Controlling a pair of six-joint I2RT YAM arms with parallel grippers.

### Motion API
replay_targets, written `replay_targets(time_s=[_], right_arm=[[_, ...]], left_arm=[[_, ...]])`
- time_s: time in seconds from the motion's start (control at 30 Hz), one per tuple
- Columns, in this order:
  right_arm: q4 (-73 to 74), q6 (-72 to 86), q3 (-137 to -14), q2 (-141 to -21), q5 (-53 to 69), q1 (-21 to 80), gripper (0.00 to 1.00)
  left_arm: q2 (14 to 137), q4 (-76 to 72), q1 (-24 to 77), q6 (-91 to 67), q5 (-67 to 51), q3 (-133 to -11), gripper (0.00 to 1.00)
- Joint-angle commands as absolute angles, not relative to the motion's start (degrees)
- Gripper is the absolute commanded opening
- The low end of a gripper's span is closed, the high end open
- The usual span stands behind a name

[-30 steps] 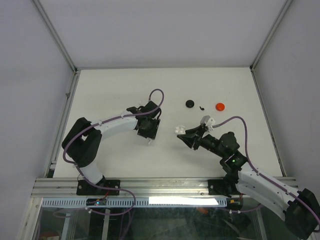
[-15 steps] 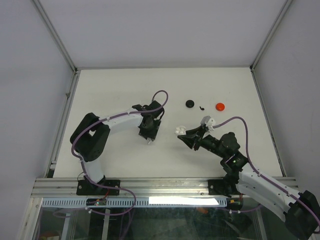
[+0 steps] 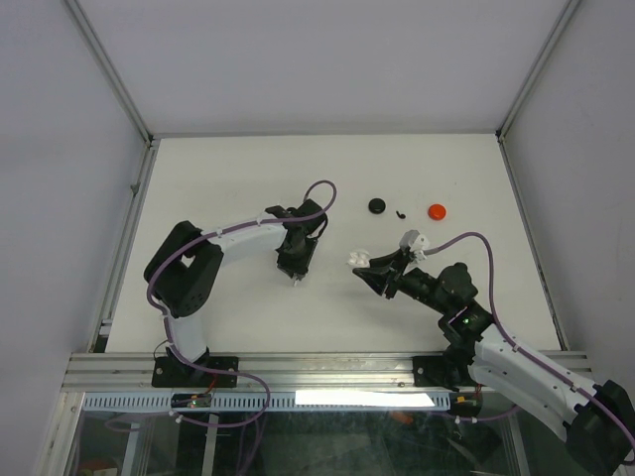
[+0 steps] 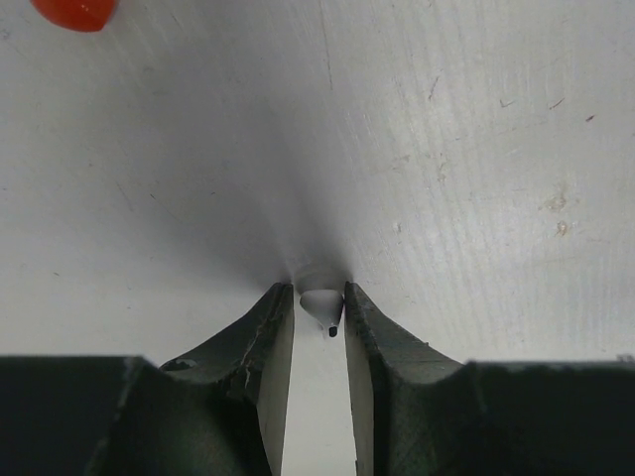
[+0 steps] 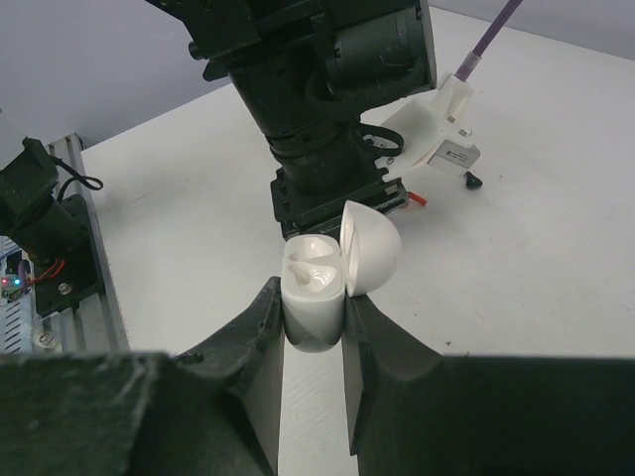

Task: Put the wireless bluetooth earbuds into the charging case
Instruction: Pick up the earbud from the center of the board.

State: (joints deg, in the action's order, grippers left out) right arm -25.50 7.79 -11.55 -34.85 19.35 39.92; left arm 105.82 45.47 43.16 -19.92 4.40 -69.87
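Tool on left (image 4: 317,291) has closed onto white earbud (image 4: 319,303); right tool (image 5: 313,294) grips case (image 5: 315,319).

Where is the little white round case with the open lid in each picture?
Top external: the white round plastic charging case sits right of centre, at the right gripper tip.
Left wrist: not in it.
Right wrist: the case is dead centre, lid open.
Shared landmark: the white table.

Overhead camera takes in the whole table (image 3: 218,188); wrist cameras sit close, the right's facing the left arm (image 5: 317,89).
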Motion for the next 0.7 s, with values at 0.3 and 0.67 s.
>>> replay_targets(time_s=[0.3,0.67], right_arm=[[-30.45,6.90,-12.47,-36.88,21.01,39.73,0.00],[-47.79,3.30,-9.86,-44.68,23.35,39.73,0.00]], left_arm=[[101.17,44.65,43.82,-20.81,4.23,-70.66,0.12],[89.15,39.26,43.95,-26.37,11.35,-70.46,0.04]])
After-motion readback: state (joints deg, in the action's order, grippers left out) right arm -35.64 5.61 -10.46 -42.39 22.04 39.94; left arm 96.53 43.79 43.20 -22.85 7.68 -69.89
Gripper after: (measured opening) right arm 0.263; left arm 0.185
